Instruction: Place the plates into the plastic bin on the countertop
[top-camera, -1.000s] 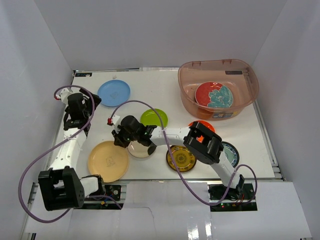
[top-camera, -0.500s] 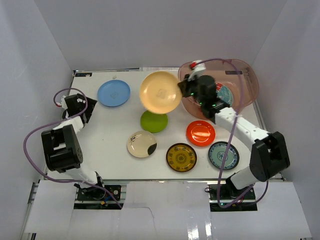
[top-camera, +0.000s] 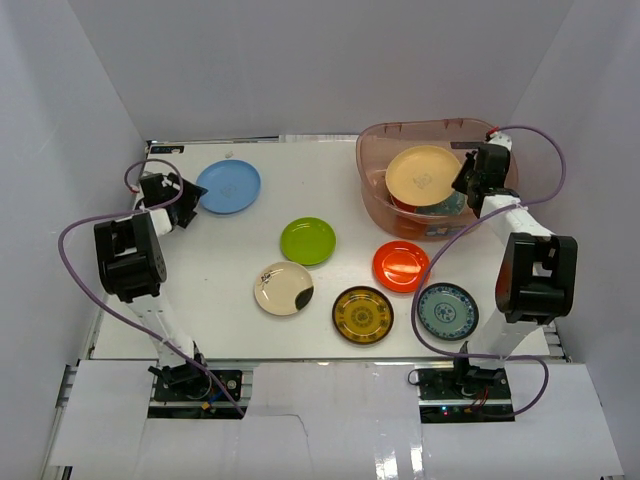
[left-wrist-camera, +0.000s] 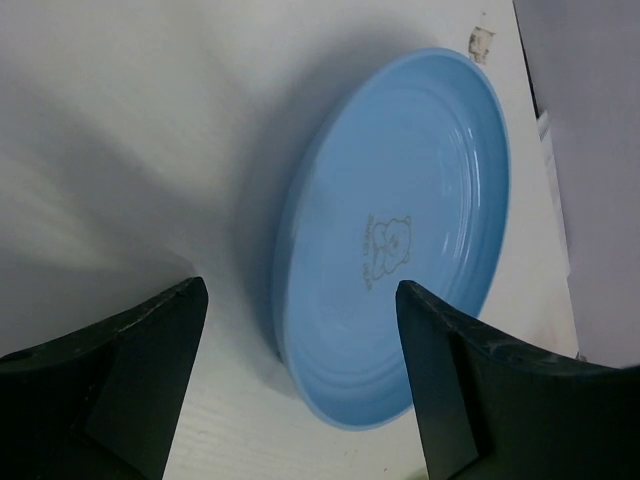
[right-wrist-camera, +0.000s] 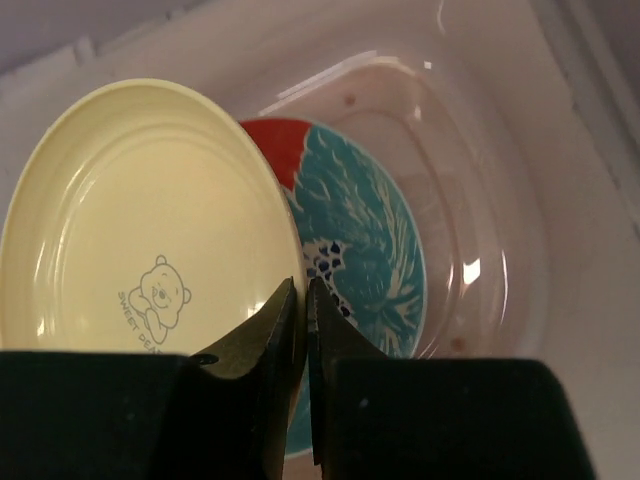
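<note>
My right gripper (top-camera: 466, 181) (right-wrist-camera: 301, 292) is shut on the rim of the tan plate (top-camera: 423, 173) (right-wrist-camera: 150, 215). It holds the plate tilted inside the plastic bin (top-camera: 430, 128) (right-wrist-camera: 500, 200), just above the red plate with teal flowers (top-camera: 447, 206) (right-wrist-camera: 365, 230) lying on the bin's floor. At the back left of the countertop (top-camera: 250, 225) my left gripper (top-camera: 186, 191) (left-wrist-camera: 300, 335) stands open, its fingers either side of the near edge of the light blue plate (top-camera: 228, 186) (left-wrist-camera: 400, 240), without touching it.
Several plates lie on the table: lime green (top-camera: 308, 241), orange-red (top-camera: 401, 266), cream with a dark blotch (top-camera: 284, 288), amber patterned (top-camera: 362, 314), white-blue patterned (top-camera: 447, 311). White walls close in the left, back and right sides.
My right arm lifted the tan plate from the table's front left and carried it across into the bin. My left gripper moved down and slightly right, up to the light blue plate.
</note>
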